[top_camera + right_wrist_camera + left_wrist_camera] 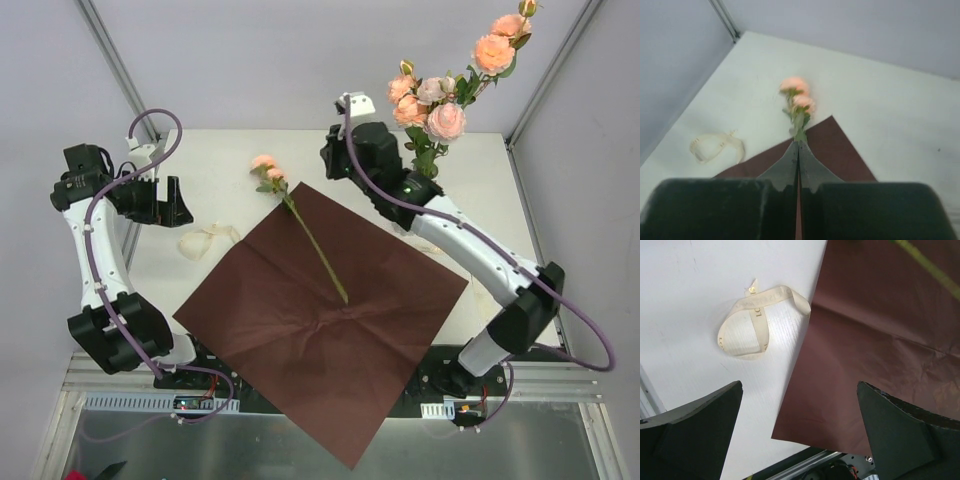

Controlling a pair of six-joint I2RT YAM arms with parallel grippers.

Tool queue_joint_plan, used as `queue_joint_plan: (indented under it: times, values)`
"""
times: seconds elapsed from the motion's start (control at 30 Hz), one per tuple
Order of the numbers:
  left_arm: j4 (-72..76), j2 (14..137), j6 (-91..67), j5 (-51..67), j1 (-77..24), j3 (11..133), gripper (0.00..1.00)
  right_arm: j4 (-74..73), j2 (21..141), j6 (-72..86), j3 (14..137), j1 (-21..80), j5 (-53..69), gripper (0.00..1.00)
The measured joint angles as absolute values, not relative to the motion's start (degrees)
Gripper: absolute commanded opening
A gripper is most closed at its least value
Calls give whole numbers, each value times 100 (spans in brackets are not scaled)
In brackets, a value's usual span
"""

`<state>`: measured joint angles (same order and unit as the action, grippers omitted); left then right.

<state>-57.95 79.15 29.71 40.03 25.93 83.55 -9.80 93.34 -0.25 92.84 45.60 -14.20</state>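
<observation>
A dark brown paper sheet (320, 310) lies as a diamond on the white table. A single pink rose (268, 170) rests on it, its green stem (315, 245) running toward the sheet's middle. My right gripper (333, 165) hovers above the sheet's far corner; in the right wrist view it (798, 145) is shut with nothing seen between its fingers, and the rose heads (797, 95) lie just beyond the tips. My left gripper (178, 208) stands open at the left; in the left wrist view it (800, 390) is above the sheet's left edge (880, 340), near a cream ribbon loop (760, 325).
A bunch of pink roses (440, 110) stands upright at the back right, close behind the right arm. The ribbon (205, 240) lies on the table left of the sheet. The sheet's near corner overhangs the front rail (540, 380). Grey walls and frame posts enclose the table.
</observation>
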Motion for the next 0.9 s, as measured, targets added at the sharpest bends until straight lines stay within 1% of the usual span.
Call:
queue_joint_plan:
  times: [0.17, 0.23, 0.27, 0.3, 0.33, 0.4, 0.43, 0.53, 0.63, 0.73, 0.9]
  values:
    - [-5819, 7769, 2956, 4001, 2593, 8254, 98, -873, 8742, -519, 9557, 4488, -1280, 1]
    - [-5839, 7732, 2956, 4003, 2593, 8243, 98, -862, 8597, -545, 9487, 4484, -1212, 1]
    - [-5841, 7714, 2954, 4005, 2593, 8239, 98, -856, 8495, -543, 9325, 4486, -1131, 5]
    - [-5841, 7703, 2954, 4010, 2593, 8235, 98, -893, 8418, -541, 9139, 4486, -1055, 11]
    - [-5843, 7690, 2954, 4012, 2593, 8226, 98, -980, 8396, -534, 8993, 4486, -954, 25]
    - [-5852, 7677, 2950, 4034, 2593, 8213, 99, -1267, 8593, -523, 8914, 4493, -722, 41]
    - [-5859, 7677, 2945, 4040, 2593, 8211, 99, -1431, 8838, -569, 8976, 4501, -598, 54]
    - [-5870, 7677, 2932, 4045, 2593, 8182, 99, -1935, 9837, -661, 9327, 4565, -259, 67]
    - [-5874, 7677, 2930, 4045, 2593, 8136, 99, -2469, 10989, -827, 9751, 4727, -51, 72]
    - [-5874, 7655, 2934, 4040, 2593, 8012, 99, -2906, 11904, -956, 9994, 4925, 137, 72]
    - [-5887, 7636, 2941, 4023, 2593, 7966, 99, -3369, 12602, -1011, 10385, 5103, 425, 72]
